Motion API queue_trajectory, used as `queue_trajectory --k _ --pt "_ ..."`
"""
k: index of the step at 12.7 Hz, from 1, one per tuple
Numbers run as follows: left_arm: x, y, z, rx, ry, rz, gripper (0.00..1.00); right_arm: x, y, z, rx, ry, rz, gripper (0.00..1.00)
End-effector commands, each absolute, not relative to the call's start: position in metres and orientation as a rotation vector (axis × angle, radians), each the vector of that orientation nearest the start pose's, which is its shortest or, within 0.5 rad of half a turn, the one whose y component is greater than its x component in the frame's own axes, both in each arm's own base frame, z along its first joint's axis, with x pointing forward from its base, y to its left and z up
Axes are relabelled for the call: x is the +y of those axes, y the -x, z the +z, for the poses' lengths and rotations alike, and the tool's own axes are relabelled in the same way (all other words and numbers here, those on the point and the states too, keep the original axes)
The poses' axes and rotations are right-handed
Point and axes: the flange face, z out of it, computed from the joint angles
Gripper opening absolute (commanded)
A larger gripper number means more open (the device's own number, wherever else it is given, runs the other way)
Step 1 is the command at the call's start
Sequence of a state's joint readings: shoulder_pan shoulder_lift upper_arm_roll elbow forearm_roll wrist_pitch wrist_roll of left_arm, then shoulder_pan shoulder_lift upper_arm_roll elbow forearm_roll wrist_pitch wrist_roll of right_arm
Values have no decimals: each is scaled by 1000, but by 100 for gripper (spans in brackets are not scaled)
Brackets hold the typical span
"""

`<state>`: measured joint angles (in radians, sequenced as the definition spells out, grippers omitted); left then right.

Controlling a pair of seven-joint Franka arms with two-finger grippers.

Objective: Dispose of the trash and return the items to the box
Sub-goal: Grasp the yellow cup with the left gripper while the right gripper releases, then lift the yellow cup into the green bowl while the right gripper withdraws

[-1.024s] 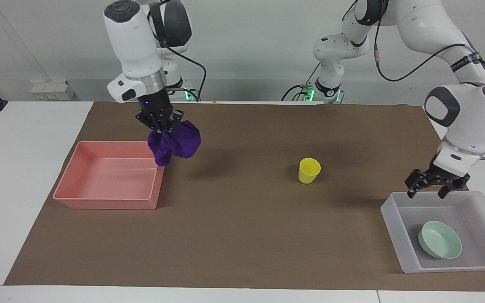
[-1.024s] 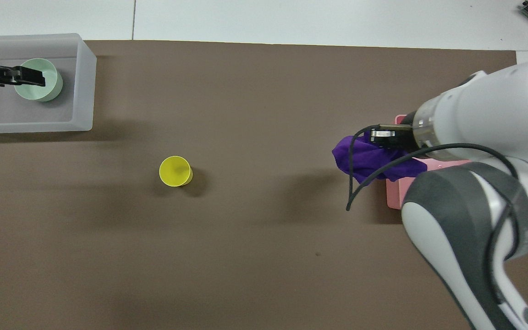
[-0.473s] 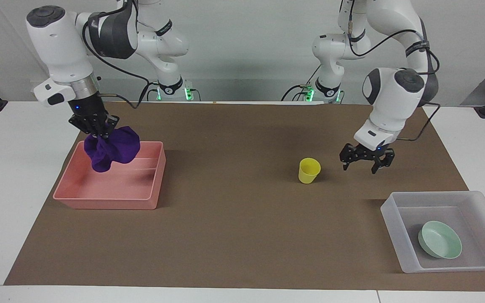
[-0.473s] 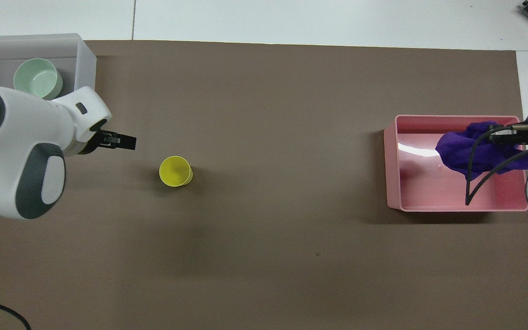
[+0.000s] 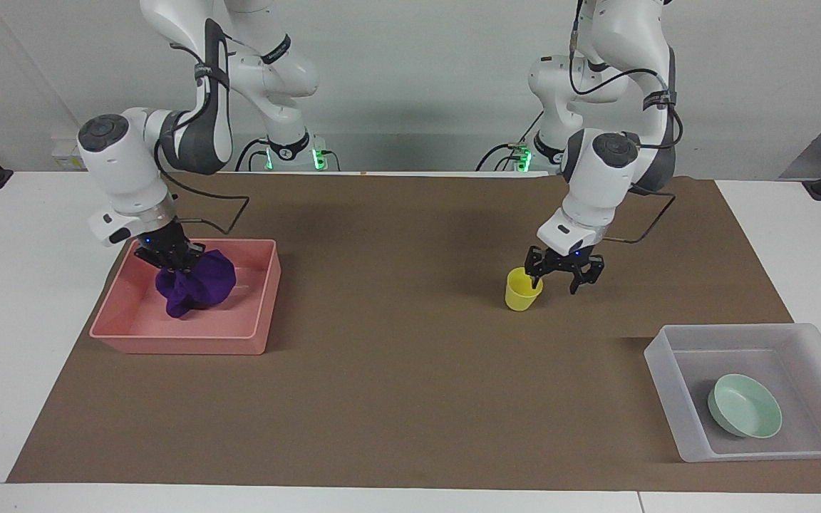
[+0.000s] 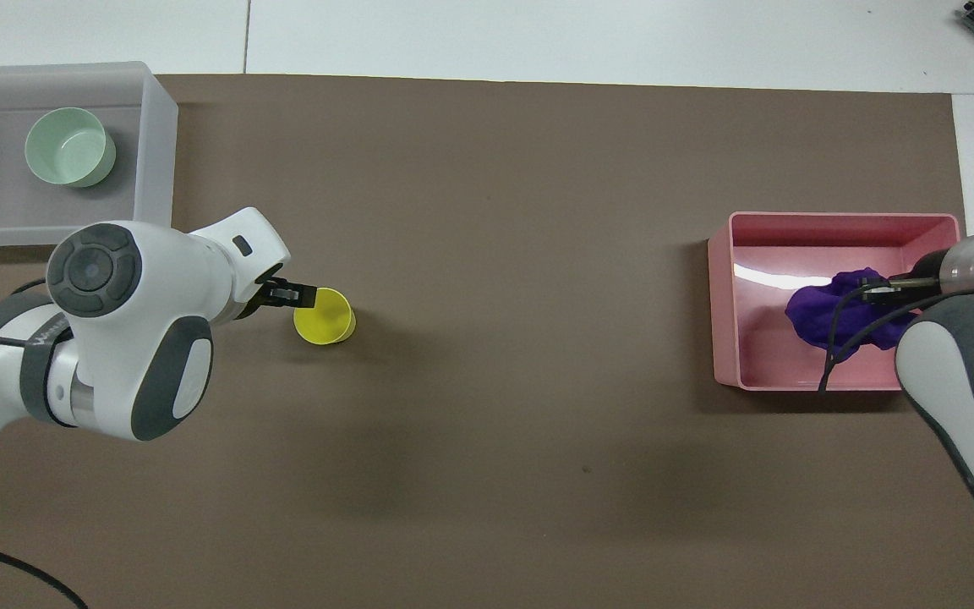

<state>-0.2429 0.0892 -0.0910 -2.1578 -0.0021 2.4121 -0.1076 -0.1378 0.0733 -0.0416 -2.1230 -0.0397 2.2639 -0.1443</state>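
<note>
My right gripper is shut on the purple rag and holds it low inside the pink bin; the rag's bottom seems to rest on the bin's floor. The rag also shows in the overhead view. The yellow cup stands upright mid-table. My left gripper is open at the cup's rim, one finger over the rim and the other outside, toward the left arm's end. The mint-green bowl lies in the translucent box.
A brown mat covers the table. The pink bin sits at the right arm's end and the translucent box at the left arm's end, farther from the robots than the cup.
My right gripper carried the rag from beside the pink bin to over it, then lowered it inside. My left gripper moved from over the translucent box to the yellow cup's rim.
</note>
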Motion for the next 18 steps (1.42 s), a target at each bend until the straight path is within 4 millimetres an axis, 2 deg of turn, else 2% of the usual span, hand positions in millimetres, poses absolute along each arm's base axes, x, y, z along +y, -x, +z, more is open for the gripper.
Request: queue_trajectory --k 1,2,3,6,7,10,12,13,14,16,18 --pt "-193 -516 354 331 3161 -286 43 -101 -544 362 -17 3184 -121 0" --pt "-197 -515 351 326 3164 -282 18 -101 -544 354 -6 3184 -131 0" --pt "-197 -515 351 318 3165 -285 0 -100 -545 353 11 3184 -137 13" --pt "-192 -519 356 304 3162 -254 0 -95 -548 355 12 3183 -145 100" --pt "-187 -522 366 289 3161 -248 0 -92 -550 358 7 3183 -150 100" --pt "-155 -553 407 189 3161 -272 0 -85 -561 397 24 3184 -173 100" --pt "-121 -584 440 98 3150 -354 0 -69 -567 426 53 3179 -194 100" --pt "-101 -605 445 67 3133 -376 0 -56 -566 438 104 3174 -204 100" --pt "-80 -621 460 31 3125 -402 0 -40 -566 449 135 3169 -201 100" --pt "-44 -645 478 -19 3113 -435 0 -15 -566 468 193 3160 -185 100" --pt "8 -661 483 -127 3096 -469 0 4 -564 495 219 3167 -165 100"
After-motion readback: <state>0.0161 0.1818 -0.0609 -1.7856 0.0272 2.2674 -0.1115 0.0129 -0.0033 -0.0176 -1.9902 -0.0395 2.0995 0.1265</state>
